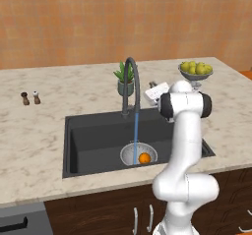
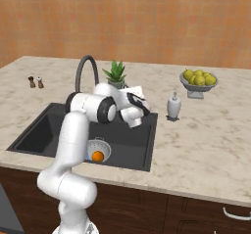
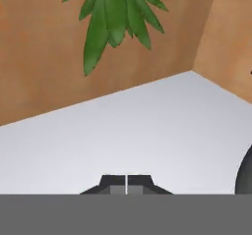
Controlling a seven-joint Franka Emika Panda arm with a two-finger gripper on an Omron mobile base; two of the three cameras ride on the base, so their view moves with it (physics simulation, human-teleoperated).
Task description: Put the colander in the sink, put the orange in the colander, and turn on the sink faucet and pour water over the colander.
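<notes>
A: How do the jaws stand?
B: Clenched on nothing. In the hand view the two tips meet at the bottom centre [image 3: 126, 184], with pale ceiling beyond them and green leaves hanging from the top of the frame.
A: Where is the hand in the wider views?
B: Centre of the right base view, above the sink's back edge, just beside the plant [image 2: 115, 73] and the faucet [image 2: 84, 67].
A: And the colander?
B: In the sink [image 1: 88, 140], lower centre of the left base view. The colander [image 1: 132, 153] sits on the basin floor with the orange [image 1: 144, 158] inside it, toward its right side.
A: Is water running?
B: Yes. A thin blue stream [image 1: 136, 135] drops from the spout into the colander, just left of the orange.
A: What else is on the counter [image 1: 44, 126]?
B: Two small shakers [image 1: 30, 98] at the left, a fruit bowl [image 1: 195, 70] at the upper right, and a soap bottle [image 2: 173, 105] right of the sink.
</notes>
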